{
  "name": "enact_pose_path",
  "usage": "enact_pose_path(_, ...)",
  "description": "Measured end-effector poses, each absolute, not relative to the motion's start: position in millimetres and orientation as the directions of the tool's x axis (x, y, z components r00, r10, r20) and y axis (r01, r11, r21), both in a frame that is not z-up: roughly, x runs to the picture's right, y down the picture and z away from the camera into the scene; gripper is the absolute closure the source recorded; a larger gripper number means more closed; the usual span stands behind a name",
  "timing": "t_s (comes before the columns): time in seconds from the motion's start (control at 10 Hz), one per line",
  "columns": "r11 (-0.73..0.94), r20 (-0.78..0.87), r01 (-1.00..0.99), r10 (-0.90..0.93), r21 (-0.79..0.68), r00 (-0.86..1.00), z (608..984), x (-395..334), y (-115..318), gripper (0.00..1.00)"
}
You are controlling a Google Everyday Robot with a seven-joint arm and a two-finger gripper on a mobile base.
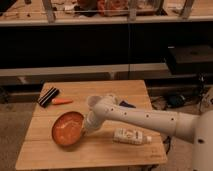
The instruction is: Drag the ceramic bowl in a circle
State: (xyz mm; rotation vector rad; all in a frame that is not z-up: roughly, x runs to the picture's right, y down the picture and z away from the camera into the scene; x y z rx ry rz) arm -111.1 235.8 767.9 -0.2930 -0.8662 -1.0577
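Low on the left front of the wooden desk (pixel 100 154) sits the ceramic bowl (pixel 66 130), tilted toward the camera, its inside showing plain orange glaze with a pale sheen. The gripper (pixel 86 128) meets the bowl's right rim, at the end of the white arm reaching in from the right; how it grips cannot be told. A white bottle (pixel 131 136) lies on its side just right of the bowl. A black ribbed block (pixel 48 96) and an orange stick (pixel 62 101) rest behind, near the desk's left back corner.
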Motion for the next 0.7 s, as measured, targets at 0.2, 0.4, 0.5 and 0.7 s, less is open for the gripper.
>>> enact_pose_path(0.2, 0.443, 0.759, 0.87, -0.636, 0.215, 0.136, 739.9, -121.3, 265.0, 1.0)
enact_pose_path(0.4, 0.385, 0.758, 0.882, -0.651, 0.273, 0.049, 728.6, -147.3, 276.7, 1.0)
enact_pose_path(0.5, 0.354, 0.754, 0.882, -0.656, 0.31, -0.002, 727.9, -167.4, 278.6, 1.0)
enact_pose_path(0.7, 0.301, 0.743, 0.873, -0.662, 0.384, -0.099, 730.4, -205.6, 279.1, 1.0)
